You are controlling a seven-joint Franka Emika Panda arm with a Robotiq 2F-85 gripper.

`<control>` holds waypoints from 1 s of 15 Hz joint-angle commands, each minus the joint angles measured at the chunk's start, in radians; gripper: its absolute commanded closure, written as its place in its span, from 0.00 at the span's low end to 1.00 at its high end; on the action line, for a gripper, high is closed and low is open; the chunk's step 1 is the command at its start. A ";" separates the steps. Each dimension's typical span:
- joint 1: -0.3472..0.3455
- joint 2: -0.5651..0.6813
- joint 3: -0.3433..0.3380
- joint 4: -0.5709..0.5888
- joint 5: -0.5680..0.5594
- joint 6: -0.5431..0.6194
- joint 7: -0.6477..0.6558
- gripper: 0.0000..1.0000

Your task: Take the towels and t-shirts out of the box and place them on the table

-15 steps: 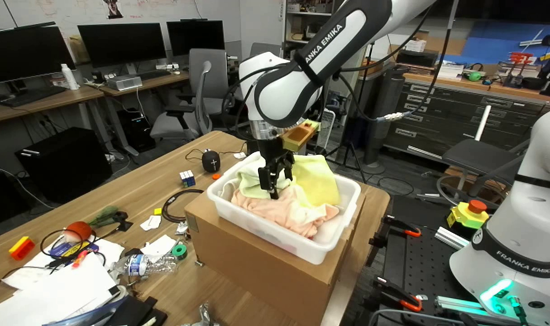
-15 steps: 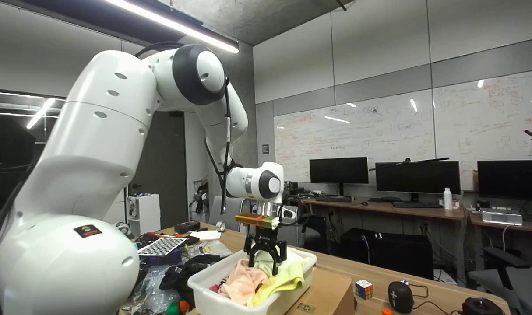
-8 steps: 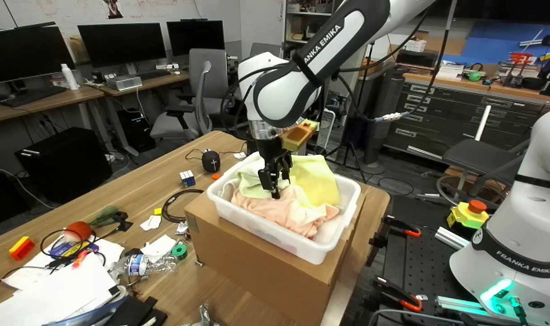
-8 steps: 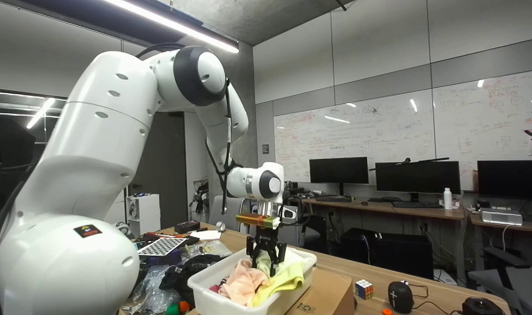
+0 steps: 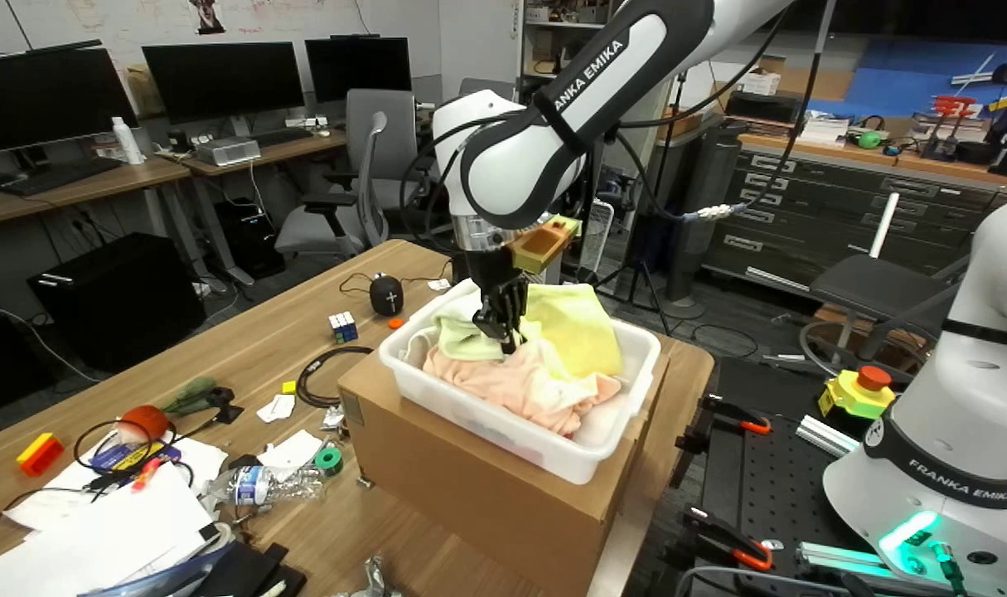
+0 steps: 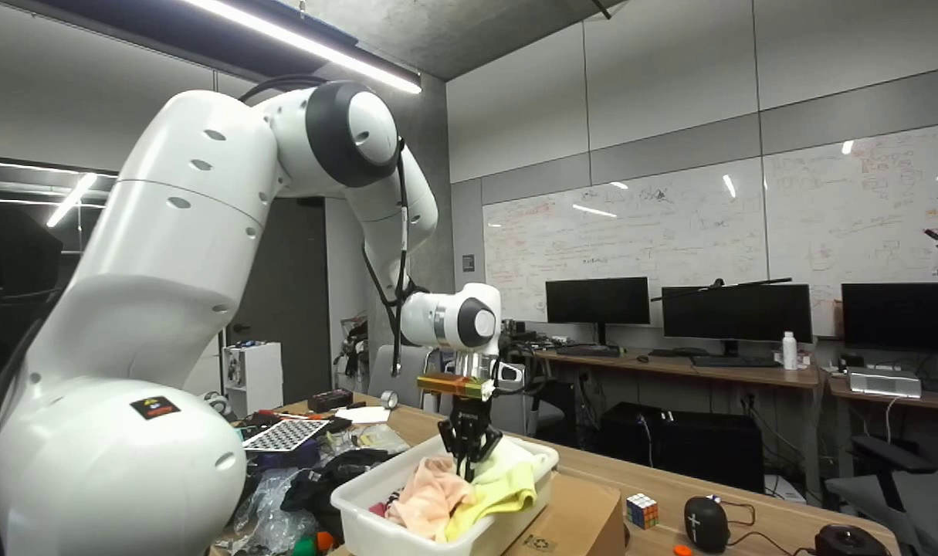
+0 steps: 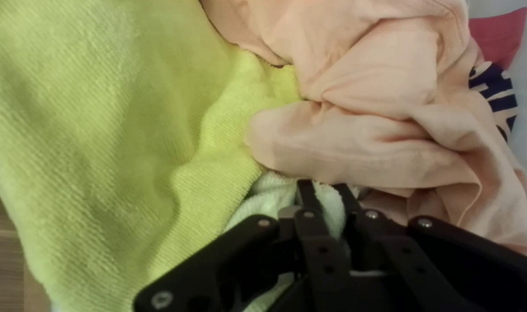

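Observation:
The box shows as a white plastic bin [image 5: 503, 429] standing on a brown cardboard carton [image 5: 486, 506], which rests on the wooden table [image 5: 420, 551]. Inside lie a yellow towel [image 7: 129, 108], a peach t-shirt-like cloth [image 7: 367, 65], a pale green towel [image 7: 263, 203], and bits of pink cloth [image 7: 497, 39] and dark patterned cloth [image 7: 495, 95]. My gripper [image 7: 325, 190] points down into the bin, its fingers shut with a fold of the pale green towel pinched between them. The fingertips sit against the peach cloth's edge. How deep the grip goes is hidden.
Beside the carton on the table are a puzzle cube [image 5: 343, 327], a black speaker [image 5: 386, 296], a coiled cable [image 5: 311, 377], a plastic bottle [image 5: 263, 485] and loose papers [image 5: 122, 531]. Bagged clutter [image 6: 272, 502] lies on the bin's other side.
The fingers have come together from wide apart, taking a fold of the pale green towel. The wrist has stayed at about the same height. The cloths around have hardly shifted.

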State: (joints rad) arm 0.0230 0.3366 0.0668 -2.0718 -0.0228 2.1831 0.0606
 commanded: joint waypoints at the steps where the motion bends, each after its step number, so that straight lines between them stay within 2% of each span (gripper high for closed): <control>1: 0.016 -0.024 -0.008 0.010 0.016 -0.022 0.009 1.00; 9: 0.032 -0.147 0.000 -0.040 0.039 -0.003 0.074 0.98; 15: 0.069 -0.308 0.015 -0.094 0.036 0.010 0.189 0.98</control>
State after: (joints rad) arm 0.0689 0.1428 0.0746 -2.1090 -0.0029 2.1835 0.1912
